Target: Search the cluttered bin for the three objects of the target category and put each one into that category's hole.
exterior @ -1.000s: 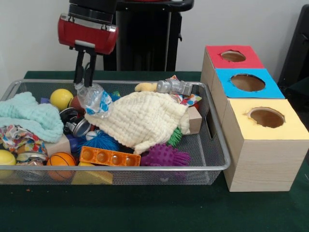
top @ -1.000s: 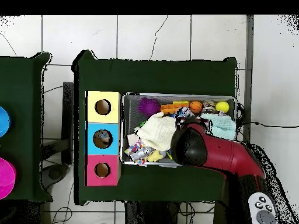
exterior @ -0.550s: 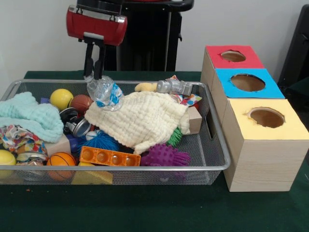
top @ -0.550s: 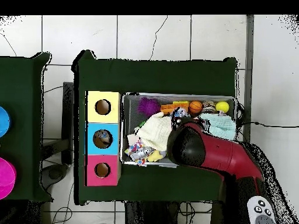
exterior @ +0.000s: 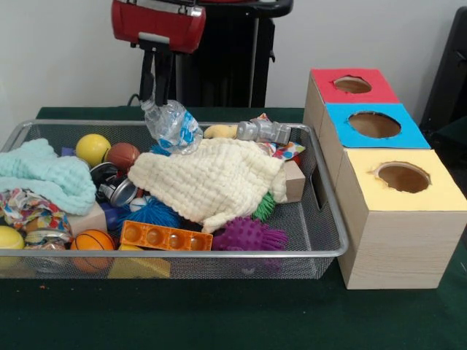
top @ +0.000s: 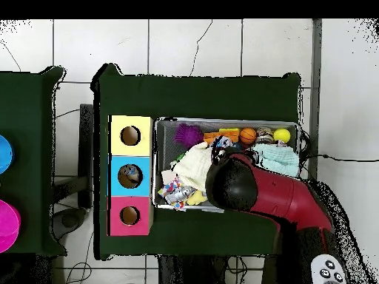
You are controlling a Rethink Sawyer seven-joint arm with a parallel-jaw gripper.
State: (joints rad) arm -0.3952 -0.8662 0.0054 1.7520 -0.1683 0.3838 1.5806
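Closest to me, along the front rim of the wire mesh bin point(exterior: 321, 251), lie an orange plastic brick with round studs point(exterior: 166, 237), a small basketball point(exterior: 93, 241) and a purple spiky rubber ball point(exterior: 249, 235), all just tumbled together as loose clutter does. Behind them a cream knitted cloth point(exterior: 211, 179) is draped over the middle of the heap, likely hiding more underneath, and a mint-green cloth point(exterior: 44, 173) is bunched at one end. Just beside the bin stands a row of three wooden boxes, each with a round hole: the yellow-topped box point(exterior: 430, 195) nearest, then the blue-topped box point(exterior: 408, 135), then the red-topped box point(exterior: 379, 93) farthest.

At the back, the crumpled clear plastic bottle with a blue label point(exterior: 174, 127) hangs tilted in the air above the cream cloth, clear of the pile. It hangs that way, I'd say, because it is gripped by its upper end alone, so the body swings below. The robot's black gripper point(exterior: 158, 96) has its fingers point(exterior: 166, 76) drawn nearly together, pinching the crumpled plastic beside the neck. I take the bottle to be the target item, lifted for carrying toward one of the holes.
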